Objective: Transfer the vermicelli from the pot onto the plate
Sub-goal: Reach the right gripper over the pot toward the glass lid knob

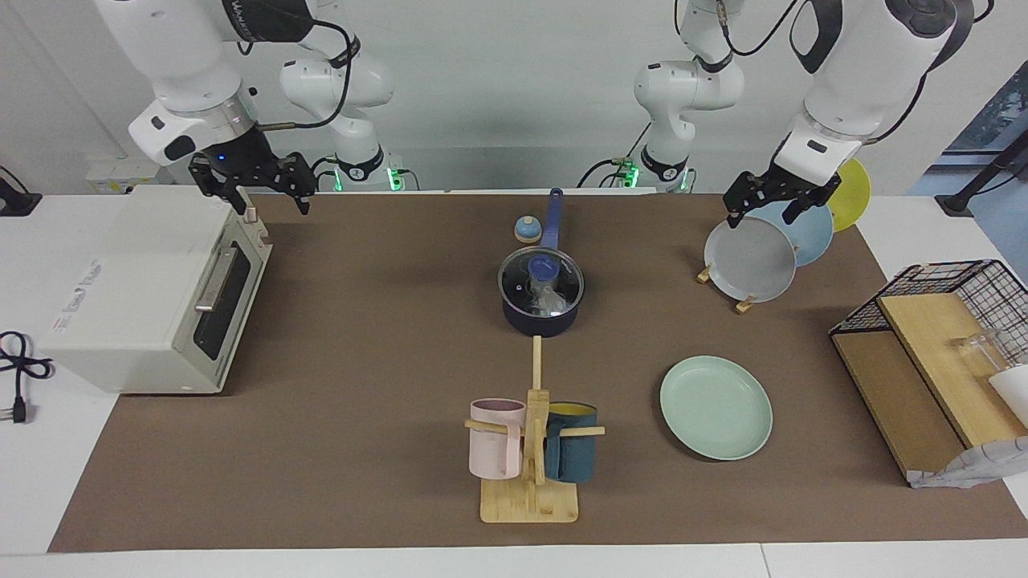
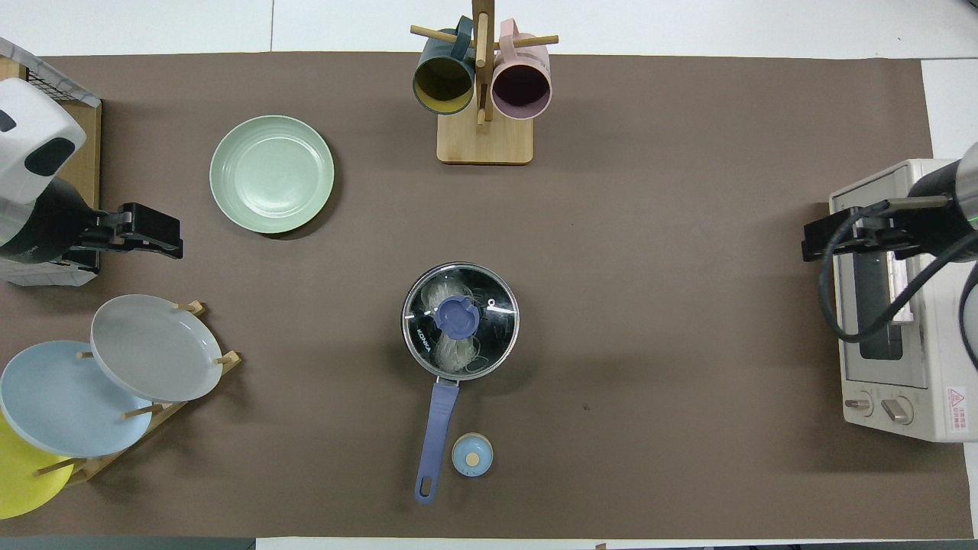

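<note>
Pot [image 1: 540,309] sits mid-table under a glass lid [image 2: 460,321] with a blue knob, and its long blue handle [image 2: 433,439] runs straight back toward the robots, so the pot's long axis goes from the robots' edge out across the mat. Through the glass you can make out the vermicelli [image 2: 447,347], a whitish tangle lying inside; how many clumps there are is hard to tell under the reflections. A small blue timer [image 2: 471,454] sits just beside the handle's end.

The plate [image 1: 715,407] lies flat and bare, farther from the robots than the pot and toward the left arm's end of the table. The mug stand [image 1: 530,466], with a pink mug and a teal one, is farther out from the pot.

Left gripper [image 1: 768,205] hangs over the top edge of the grey plate in the plate rack [image 1: 747,303], fingers spread wide, nothing in them. Right gripper [image 1: 269,195] is up over the edge of the toaster oven [image 1: 152,289] at the right arm's end, jaws apart and likewise holding nothing
</note>
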Available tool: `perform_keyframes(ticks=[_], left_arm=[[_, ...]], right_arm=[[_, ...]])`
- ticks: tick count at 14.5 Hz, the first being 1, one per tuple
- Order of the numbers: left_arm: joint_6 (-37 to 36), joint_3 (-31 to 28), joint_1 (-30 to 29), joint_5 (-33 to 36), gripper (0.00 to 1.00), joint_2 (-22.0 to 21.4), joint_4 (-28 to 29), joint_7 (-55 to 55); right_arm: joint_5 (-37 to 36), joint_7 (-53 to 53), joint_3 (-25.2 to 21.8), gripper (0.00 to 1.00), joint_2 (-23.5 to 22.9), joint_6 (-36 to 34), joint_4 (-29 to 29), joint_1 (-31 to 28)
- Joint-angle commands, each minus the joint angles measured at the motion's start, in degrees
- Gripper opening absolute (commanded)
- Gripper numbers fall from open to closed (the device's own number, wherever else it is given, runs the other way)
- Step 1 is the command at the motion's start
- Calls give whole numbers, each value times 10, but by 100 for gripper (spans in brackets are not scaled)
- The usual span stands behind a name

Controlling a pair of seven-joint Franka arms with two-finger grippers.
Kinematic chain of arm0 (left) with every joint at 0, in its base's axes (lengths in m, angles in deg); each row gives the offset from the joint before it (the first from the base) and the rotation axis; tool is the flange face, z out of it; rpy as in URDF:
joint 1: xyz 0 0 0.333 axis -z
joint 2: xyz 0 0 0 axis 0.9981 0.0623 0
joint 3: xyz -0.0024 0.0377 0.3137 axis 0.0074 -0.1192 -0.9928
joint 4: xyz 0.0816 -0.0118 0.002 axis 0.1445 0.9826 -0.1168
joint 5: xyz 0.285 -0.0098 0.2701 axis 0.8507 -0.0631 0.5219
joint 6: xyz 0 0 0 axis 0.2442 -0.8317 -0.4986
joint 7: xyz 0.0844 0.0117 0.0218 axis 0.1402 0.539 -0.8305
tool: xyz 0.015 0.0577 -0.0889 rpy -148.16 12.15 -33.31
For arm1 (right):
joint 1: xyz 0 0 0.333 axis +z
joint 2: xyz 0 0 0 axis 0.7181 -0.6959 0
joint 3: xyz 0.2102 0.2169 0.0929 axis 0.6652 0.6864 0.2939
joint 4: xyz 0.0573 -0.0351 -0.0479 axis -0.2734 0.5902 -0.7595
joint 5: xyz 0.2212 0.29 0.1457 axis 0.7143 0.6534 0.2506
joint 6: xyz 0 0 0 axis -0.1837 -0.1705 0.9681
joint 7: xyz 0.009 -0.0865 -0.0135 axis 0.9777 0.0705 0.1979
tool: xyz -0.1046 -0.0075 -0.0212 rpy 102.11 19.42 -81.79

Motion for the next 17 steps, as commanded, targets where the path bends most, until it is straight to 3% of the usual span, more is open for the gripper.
perform_keyframes(ticks=[1, 3, 5, 7, 14, 17], left_arm=[[6, 3, 0, 12, 100, -14, 17, 0], [4, 3, -7, 12, 100, -14, 17, 0], [5, 3, -5, 12, 100, -14, 17, 0], [0, 3, -4, 12, 100, -15, 17, 0], [8, 3, -7, 11, 100, -16, 19, 3], [10, 3, -14, 11, 100, -16, 19, 0]], right_arm=[[24, -59, 3, 100, -5, 45, 12, 43], [13, -119, 3, 100, -39, 60, -18, 107], [-25, -181, 3, 100, -116, 56, -84, 156], [-37, -229, 3, 100, -167, 74, -114, 202], [-55, -365, 3, 100, -205, 139, -116, 311], [-58, -437, 1, 100, -245, 162, -128, 370]])
